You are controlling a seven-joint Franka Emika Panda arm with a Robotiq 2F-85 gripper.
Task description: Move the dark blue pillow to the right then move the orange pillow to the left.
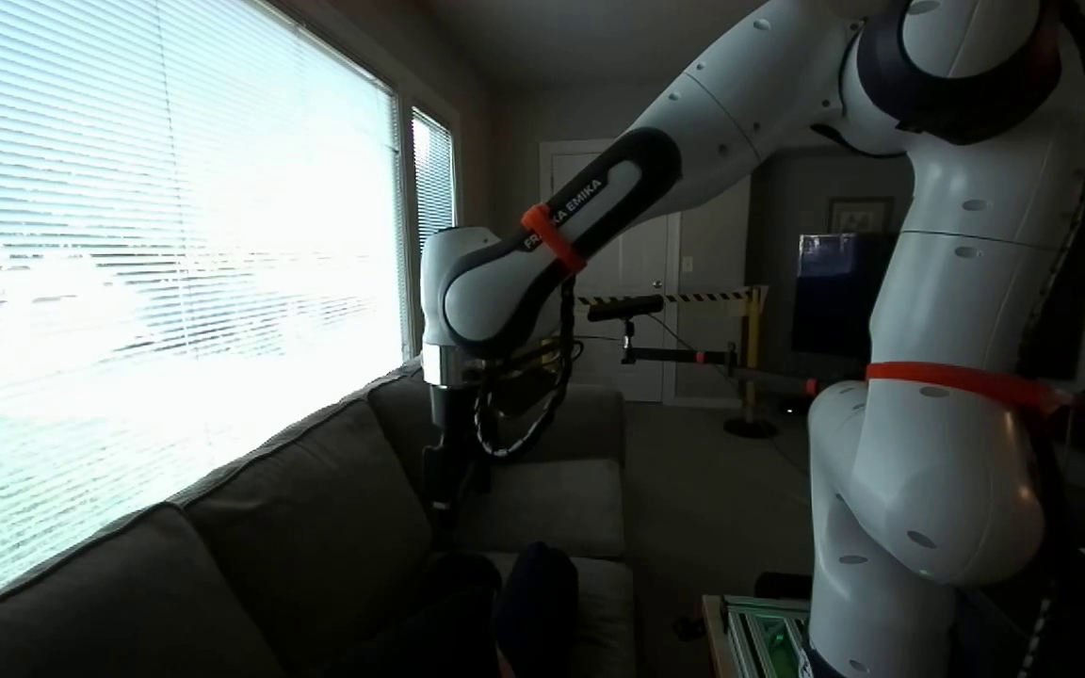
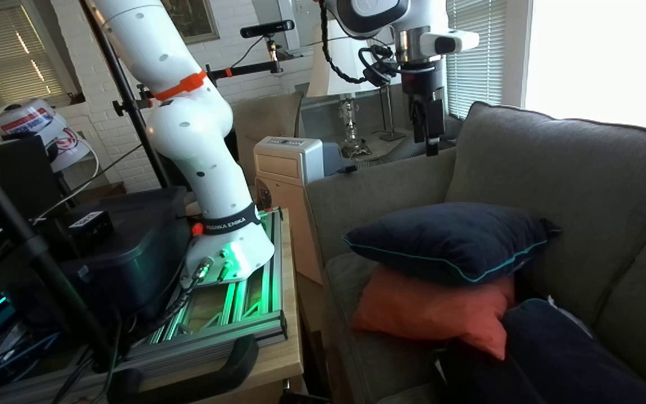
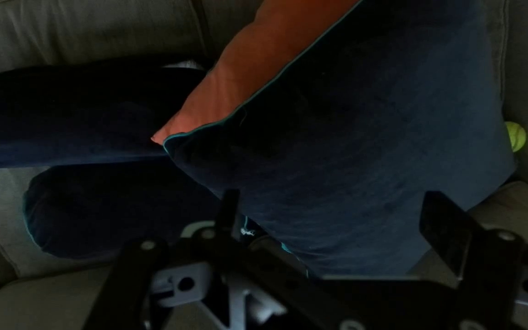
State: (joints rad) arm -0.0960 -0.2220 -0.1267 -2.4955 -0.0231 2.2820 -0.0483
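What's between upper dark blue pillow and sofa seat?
The orange pillow, under the upper dark blue pillow, on the sofa seat, in an exterior view.

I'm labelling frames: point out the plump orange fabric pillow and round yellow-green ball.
Plump orange fabric pillow point(image 2: 429, 314), in an exterior view: exposed front.
Round yellow-green ball point(image 3: 516, 136), in the wrist view: uncovered side.

Dark blue pillow point(image 2: 446, 241) covers orange pillow point(image 2: 421, 308) — partly.

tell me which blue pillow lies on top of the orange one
The blue pillow nearest the open tool in the wrist view: it rests on the orange pillow, while the other blue pillows lie off to one side.
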